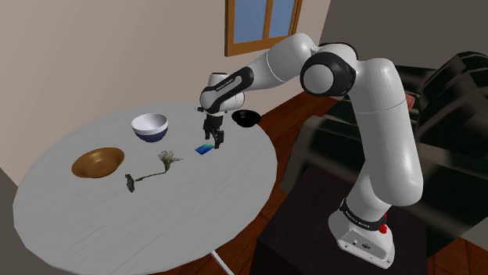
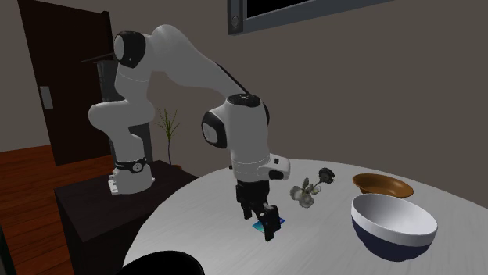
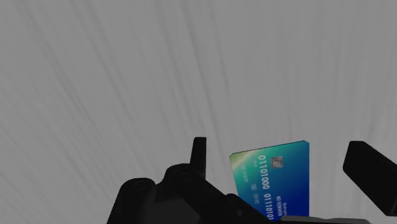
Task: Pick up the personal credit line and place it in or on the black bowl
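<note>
I have the all-black two-finger gripper [image 1: 213, 138] low over the round white table [image 1: 94, 211]. Its jaws stand apart with nothing clasped. The wrist view shows the 2 fingers [image 3: 199, 156] on either side of the blue-green plastic credit card [image 3: 275, 184] without touching it. The card lies flat on the tabletop directly under the hand, with its printed face up. The small black bowl [image 1: 246, 117] sits near the table's far edge, just beyond the gripper in the shoulder view.

I expect the card to be very light, stiff and slick. It is so thin that there is almost no edge to catch. The fingers already bracket its 2 long edges, so I would pinch across the narrow width, with the tips right down at the table surface. My worry is that it skates sideways or tips up on 1 edge as the jaws close. A firm squeeze should not hurt it.
</note>
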